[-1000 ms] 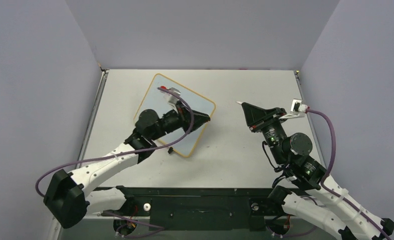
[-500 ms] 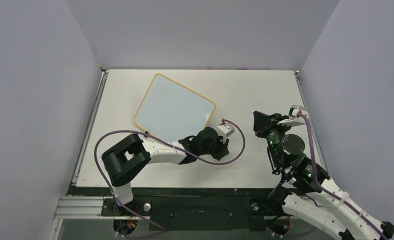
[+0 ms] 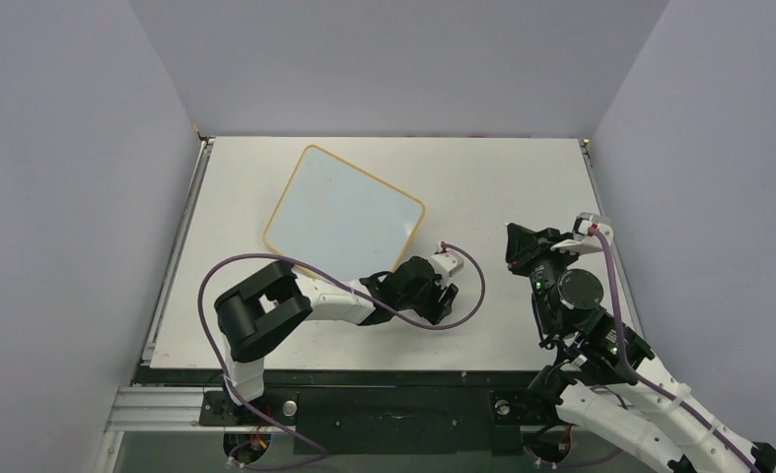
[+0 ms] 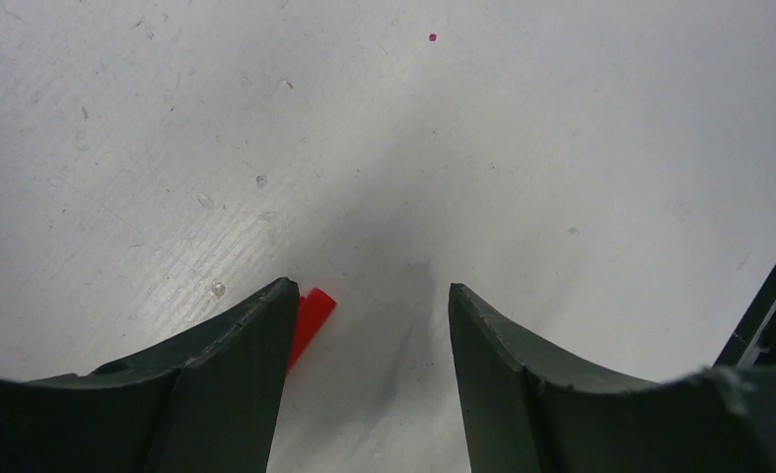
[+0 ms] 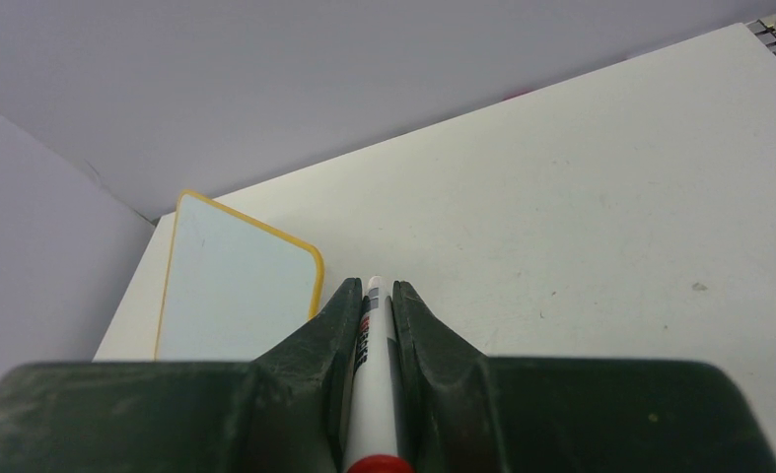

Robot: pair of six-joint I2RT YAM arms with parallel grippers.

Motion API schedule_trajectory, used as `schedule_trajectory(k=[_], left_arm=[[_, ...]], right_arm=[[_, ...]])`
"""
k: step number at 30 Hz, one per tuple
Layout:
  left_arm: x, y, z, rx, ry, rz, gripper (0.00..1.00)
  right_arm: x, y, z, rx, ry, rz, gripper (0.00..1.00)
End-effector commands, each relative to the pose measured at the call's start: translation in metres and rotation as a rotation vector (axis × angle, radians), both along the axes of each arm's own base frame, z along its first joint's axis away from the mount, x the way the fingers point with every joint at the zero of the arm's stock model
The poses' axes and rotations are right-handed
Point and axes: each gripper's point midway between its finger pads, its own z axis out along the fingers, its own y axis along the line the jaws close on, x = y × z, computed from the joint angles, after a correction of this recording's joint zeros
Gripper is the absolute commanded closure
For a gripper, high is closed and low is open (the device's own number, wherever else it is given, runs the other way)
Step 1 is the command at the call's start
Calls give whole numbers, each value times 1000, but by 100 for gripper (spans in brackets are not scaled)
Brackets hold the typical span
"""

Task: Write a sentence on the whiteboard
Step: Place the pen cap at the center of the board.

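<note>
Top: whiteboard (image 3: 344,212) lies flat on table (image 3: 502,177), left of centre. Left gripper (image 3: 435,296) is low near its near-right corner; right gripper (image 3: 518,242) is off to the right.
Left wrist: jaws apart, red bit (image 4: 312,317) on the table beside one finger.
Right wrist: jaws clamped on marker (image 5: 371,394).

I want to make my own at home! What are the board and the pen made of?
The whiteboard looks like a smooth coated sheet, evenly pale with no grain showing. Its thin yellow-orange rim is probably plastic. The marker looks like white plastic, with a smooth barrel, a printed label and a red end.
</note>
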Motion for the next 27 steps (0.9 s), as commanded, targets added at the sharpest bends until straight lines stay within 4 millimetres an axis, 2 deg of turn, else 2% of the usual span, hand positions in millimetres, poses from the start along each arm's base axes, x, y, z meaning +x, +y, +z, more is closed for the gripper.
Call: schedule_trajectory(k=[1,2,3,7,8,9,13,14,15,16,17,18,19,23,27], left_arm=[[8,-14,66,-98,-76,-6,44],[9,-11,87,-102,-94,1,44],[11,-10,94,-98,-109,5,44],[23,2,152,-91,-186,64,45],[24,10,153,-59,-187,82,45],[25,13,168,-71,-205,93,46],[23,50,182,-7,-208,186,51],[24,60,181,11,-204,231,56],[24,79,178,53,-208,278,59],[21,92,167,82,-188,314,63],[21,112,168,110,-202,371,65],[17,126,155,136,-182,414,67],[17,144,157,147,-193,469,68],[7,197,136,191,-175,632,69],[2,235,114,187,-117,779,70]], right_arm=[[-1,-8,-1,-10,-4,-29,100],[-1,-9,0,-8,-6,-29,100],[-2,-9,0,-5,-7,-30,100],[-4,-11,2,8,-14,-28,100],[-4,-11,3,10,-15,-28,100],[-5,-12,3,10,-15,-28,100],[-8,-15,6,16,-20,-28,100],[-9,-16,6,14,-20,-29,100],[-10,-18,6,12,-20,-30,100],[-11,-19,5,9,-18,-32,100],[-11,-20,5,8,-18,-34,100],[-12,-21,4,6,-17,-37,100],[-12,-21,4,7,-17,-38,100],[-10,-17,1,11,-9,-28,100],[-8,-10,-1,9,1,-5,100]])
